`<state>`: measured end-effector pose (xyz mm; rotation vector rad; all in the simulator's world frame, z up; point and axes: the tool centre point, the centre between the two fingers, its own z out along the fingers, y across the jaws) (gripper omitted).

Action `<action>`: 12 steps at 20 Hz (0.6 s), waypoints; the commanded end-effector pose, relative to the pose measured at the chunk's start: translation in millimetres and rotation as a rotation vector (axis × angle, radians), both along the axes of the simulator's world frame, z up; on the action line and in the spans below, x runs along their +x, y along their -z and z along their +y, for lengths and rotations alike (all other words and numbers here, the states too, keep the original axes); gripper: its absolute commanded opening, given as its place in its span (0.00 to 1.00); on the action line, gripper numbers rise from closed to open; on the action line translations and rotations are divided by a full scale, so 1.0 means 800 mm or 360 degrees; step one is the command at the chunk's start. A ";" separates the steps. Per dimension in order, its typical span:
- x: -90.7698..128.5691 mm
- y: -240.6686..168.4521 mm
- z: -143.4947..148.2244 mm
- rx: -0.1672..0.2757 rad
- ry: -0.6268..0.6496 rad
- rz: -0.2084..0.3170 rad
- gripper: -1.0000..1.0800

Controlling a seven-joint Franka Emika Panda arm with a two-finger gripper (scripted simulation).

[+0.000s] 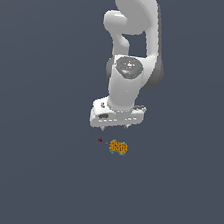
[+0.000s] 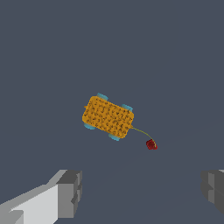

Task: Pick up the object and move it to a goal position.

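Two fingers (image 2: 65,194) of the hand (image 1: 115,128) are spread wide, holding nothing, above the desk (image 1: 24,172). Object (image 1: 118,147) lies beneath, untouched; a thin cord joins it to a red dot (image 1: 100,139).

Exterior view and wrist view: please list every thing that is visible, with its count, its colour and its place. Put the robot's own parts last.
Object: one, orange speckled block with small teal wheel-like bits at its corners, lying on the ground below the gripper, a little toward the exterior view's right.
Dot: one, dark red, tiny, just beside the object on the exterior view's left; in the wrist view a thin line joins it to the object.
Ground: one, plain dark grey-blue, filling the whole background.
Arm: one, white with grey joints, coming down from the top of the exterior view.
Gripper: one, white with grey fingers, open, above the object and not touching it.
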<state>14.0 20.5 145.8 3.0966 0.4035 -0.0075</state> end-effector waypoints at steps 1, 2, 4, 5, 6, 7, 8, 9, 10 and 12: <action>0.002 0.005 0.000 -0.0002 -0.0093 0.0004 0.96; 0.002 0.008 0.000 -0.0003 -0.0135 0.0005 0.96; 0.004 0.013 0.000 -0.0005 -0.0226 0.0008 0.96; 0.005 0.016 0.000 -0.0006 -0.0272 0.0010 0.96; 0.006 0.018 0.000 -0.0006 -0.0319 0.0011 0.96; 0.007 0.021 0.000 -0.0006 -0.0365 0.0013 0.96; 0.007 0.024 0.000 -0.0007 -0.0411 0.0014 0.96; 0.008 0.026 0.000 -0.0007 -0.0457 0.0016 0.96; 0.009 0.029 0.000 -0.0007 -0.0503 0.0017 0.96; 0.011 0.034 0.000 -0.0007 -0.0596 0.0020 0.96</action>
